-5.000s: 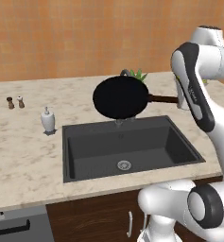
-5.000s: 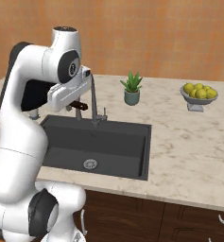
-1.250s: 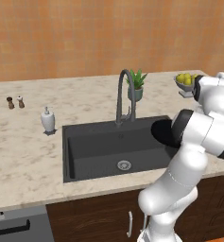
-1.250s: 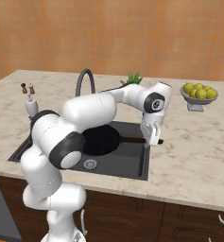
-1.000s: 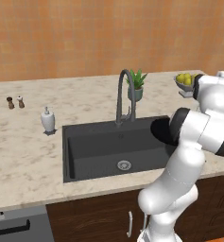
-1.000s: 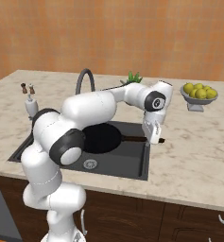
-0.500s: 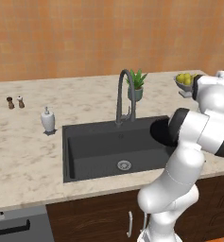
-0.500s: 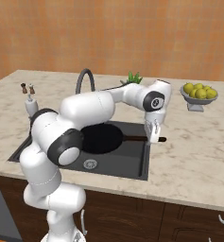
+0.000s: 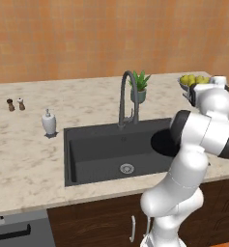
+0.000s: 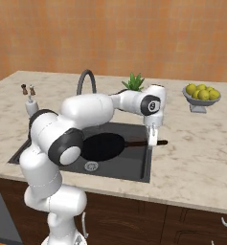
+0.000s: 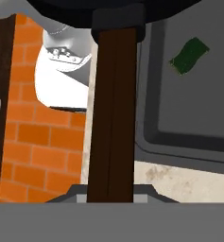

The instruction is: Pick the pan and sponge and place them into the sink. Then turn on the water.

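Observation:
The black pan (image 10: 103, 146) hangs low in the right half of the dark grey sink (image 10: 48, 139), and its brown handle (image 10: 139, 142) reaches over the right rim. My gripper (image 10: 153, 139) is shut on that handle just above the rim. In the left base view my arm covers part of the pan (image 9: 162, 143) at the right end of the sink (image 9: 96, 149). The hand view looks along the handle (image 11: 111, 118). To its side the green sponge (image 11: 189, 56) lies on the floor of the sink (image 11: 189, 108). The grey gooseneck faucet (image 9: 128, 96) stands behind the basin.
A white soap dispenser (image 9: 49, 123) stands left of the sink, with two small shakers (image 9: 15, 103) farther left. A potted plant (image 9: 141, 87) sits behind the faucet. A bowl of lemons (image 10: 201, 95) stands on the counter to the right.
Five seconds ago the pan was held high in front of the faucet; now it is down at the sink. Over the last second it has sunk only slightly, with the grip unchanged.

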